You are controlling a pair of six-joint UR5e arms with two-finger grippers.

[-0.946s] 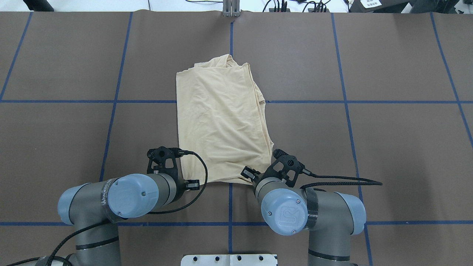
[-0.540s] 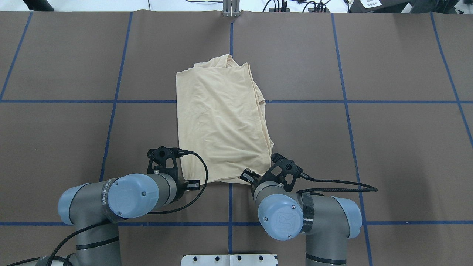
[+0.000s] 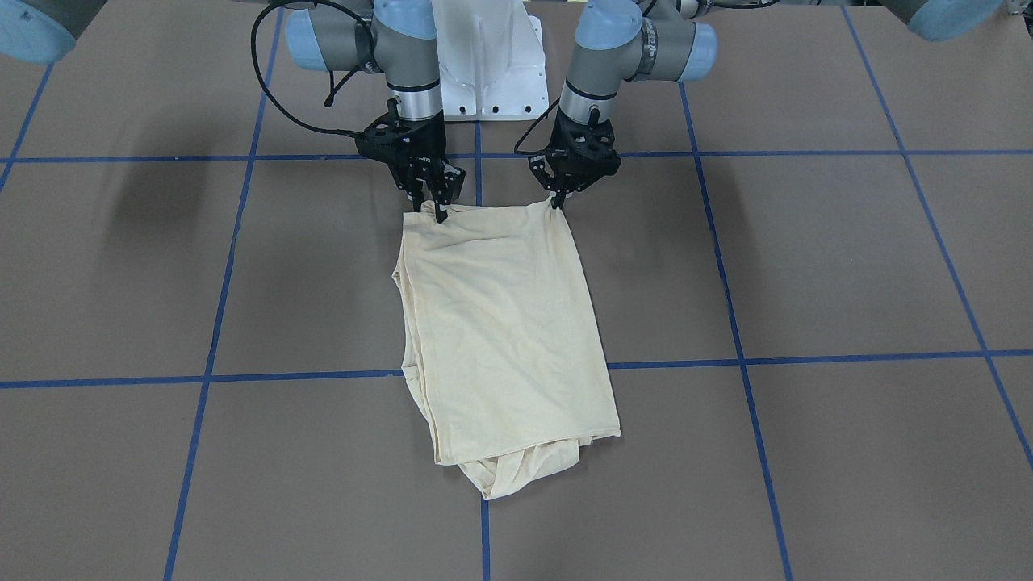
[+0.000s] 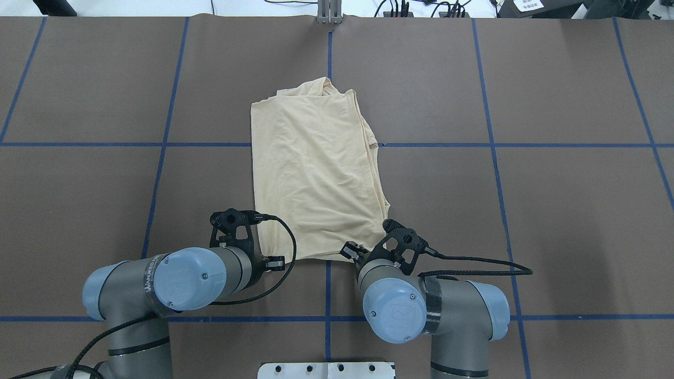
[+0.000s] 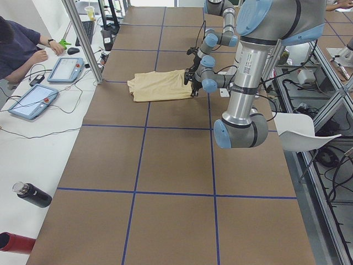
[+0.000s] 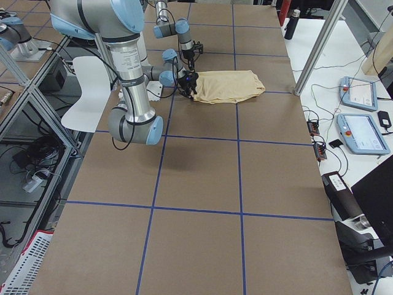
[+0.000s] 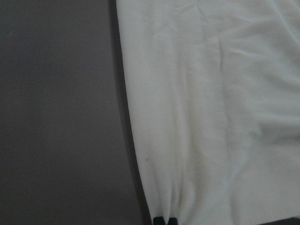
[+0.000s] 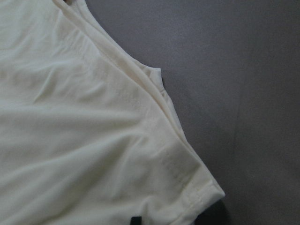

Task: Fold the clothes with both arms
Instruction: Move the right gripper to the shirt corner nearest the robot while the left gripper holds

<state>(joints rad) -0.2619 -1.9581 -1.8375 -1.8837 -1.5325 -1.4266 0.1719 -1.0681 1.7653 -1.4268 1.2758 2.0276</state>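
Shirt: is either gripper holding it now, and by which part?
Only the left gripper holds the T-shirt: left gripper pinches one corner of the robot-side edge, right gripper is still open at the other.

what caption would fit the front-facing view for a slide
Folded cream T-shirt on a blue-gridded brown table, one robot-side corner pinched by the left gripper, the right gripper still open at the other

We're pretty sure this is a robotics lab, not anyone's home. The left arm (image 4: 174, 279) and right arm (image 4: 421, 305) stand by a white pedestal (image 3: 488, 64) at a big brown surface (image 5: 165, 165) gridded with blue tape (image 4: 164, 145). Teach pendants (image 5: 33, 102) lie on a white side surface (image 5: 22, 154), an aluminium post (image 5: 83, 38) rises at its edge, and a person (image 5: 16, 41) sits alongside.
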